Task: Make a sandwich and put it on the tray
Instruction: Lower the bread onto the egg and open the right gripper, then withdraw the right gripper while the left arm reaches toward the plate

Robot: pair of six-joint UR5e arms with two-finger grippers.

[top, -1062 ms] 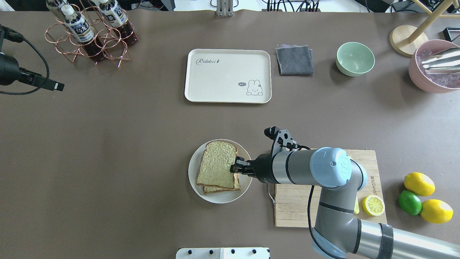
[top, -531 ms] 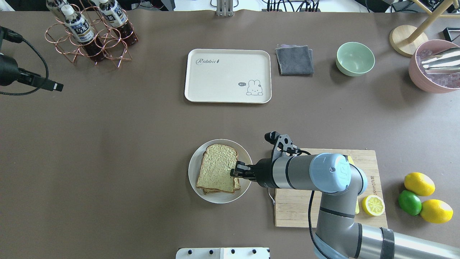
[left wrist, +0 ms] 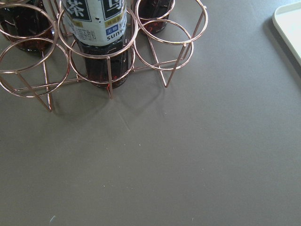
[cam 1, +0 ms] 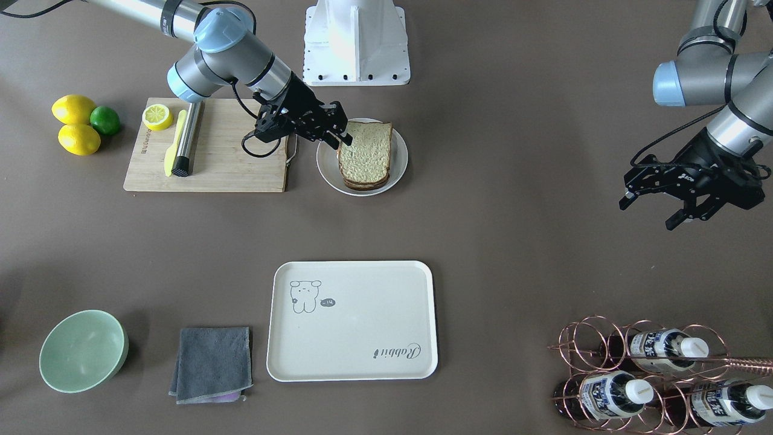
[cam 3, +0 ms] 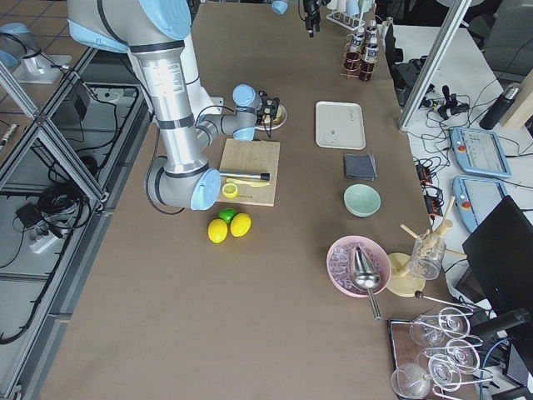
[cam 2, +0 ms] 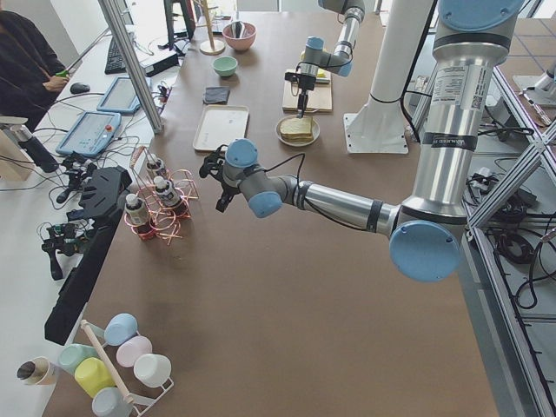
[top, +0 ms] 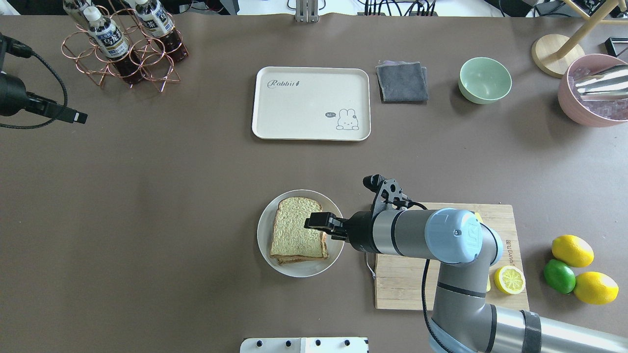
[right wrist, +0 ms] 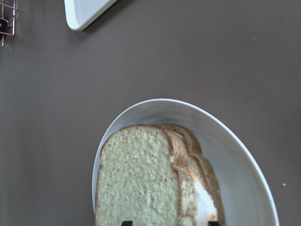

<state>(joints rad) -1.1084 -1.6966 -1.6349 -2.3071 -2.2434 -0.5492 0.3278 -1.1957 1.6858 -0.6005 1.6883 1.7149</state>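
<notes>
The sandwich (top: 297,228) lies flat on a round white plate (top: 262,240). It is two tan slices with white egg (right wrist: 204,197) showing along the right edge. My right gripper (top: 319,228) hovers just above the sandwich's right side, open. Its fingertips (right wrist: 126,223) straddle the bread without touching it. The cream tray (top: 311,103) sits bare at the far middle of the table. My left gripper (cam 1: 649,214) hangs open and holds nothing, far off beside the bottle rack (cam 1: 652,374).
A wooden cutting board (top: 407,279) with a half lemon (top: 509,279) lies under my right arm. Lemons and a lime (top: 559,276) sit at its right. A grey cloth (top: 402,82), green bowl (top: 484,80) and pink bowl (top: 591,90) line the far side.
The top slice was gripped and skewed on the stack. Now it lies flat and squared, and my right gripper has opened over it. The left arm stays still.
</notes>
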